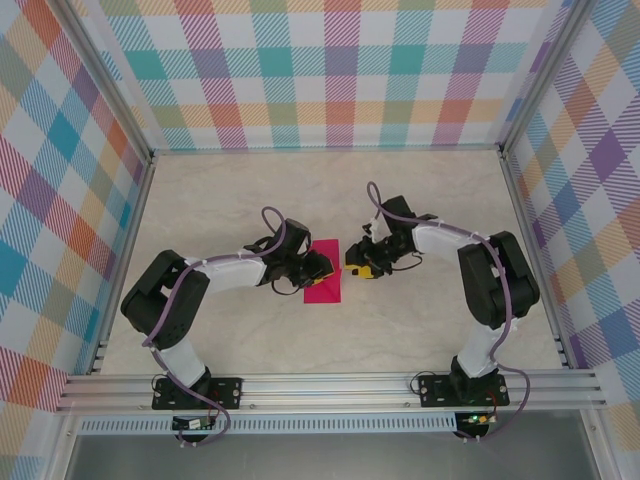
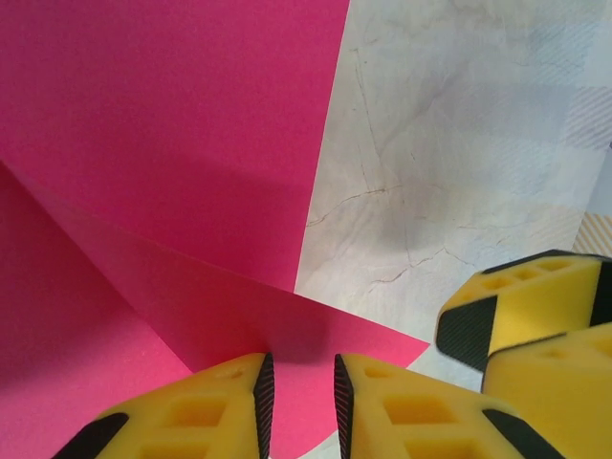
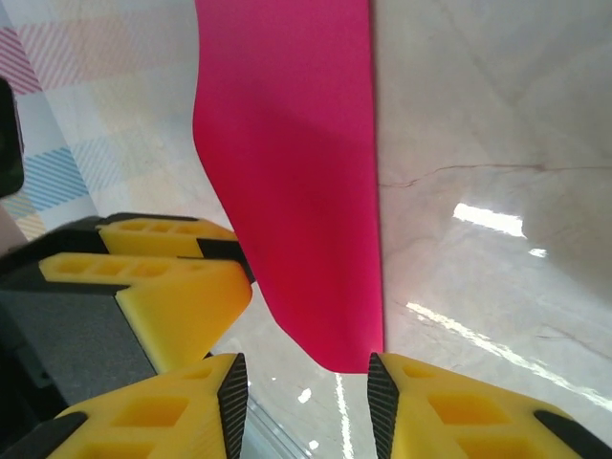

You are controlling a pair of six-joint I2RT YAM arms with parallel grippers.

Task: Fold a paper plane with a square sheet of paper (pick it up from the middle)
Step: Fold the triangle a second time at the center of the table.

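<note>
**Item:** sheet of paper [image 1: 326,288], magenta-pink; lying on the pale marbled surface [image 1: 430,200] between the two arms, near the middle. Part of it is flat; one flap [image 3: 296,172] is lifted off the surface and curved; a slanted fold line is seen across the sheet in the left wrist view. No finished dart is seen yet.

**Left gripper** [image 2: 298,400]: set low at the near edge of the folded part. Jaws narrowly apart, with pink showing in the slit between them; whether the edge is caught there cannot be told.

**Right gripper** [image 3: 306,397]: just beside the left one, at the sheet's right side. Jaws apart, more widely; the rounded tip of the flap hangs just ahead of the gap, unclamped.

**Step judged in hand:** an early fold, with the lifted flap to be carried over and creased.

**Handling notes (judgement):**
- The flap is best pinched close to its edge, one layer only.
- The flat part should be held down by the other jaws so the sheet is not dragged across the smooth surface.
- The edge should be matched to its target line before any pressing; the crease is then run from the middle outward.
- A hard or skewed pinch would likely leave a stray crease in paper this thin.
- The two sets of jaws are close, so a collision is to be guarded against.
</note>
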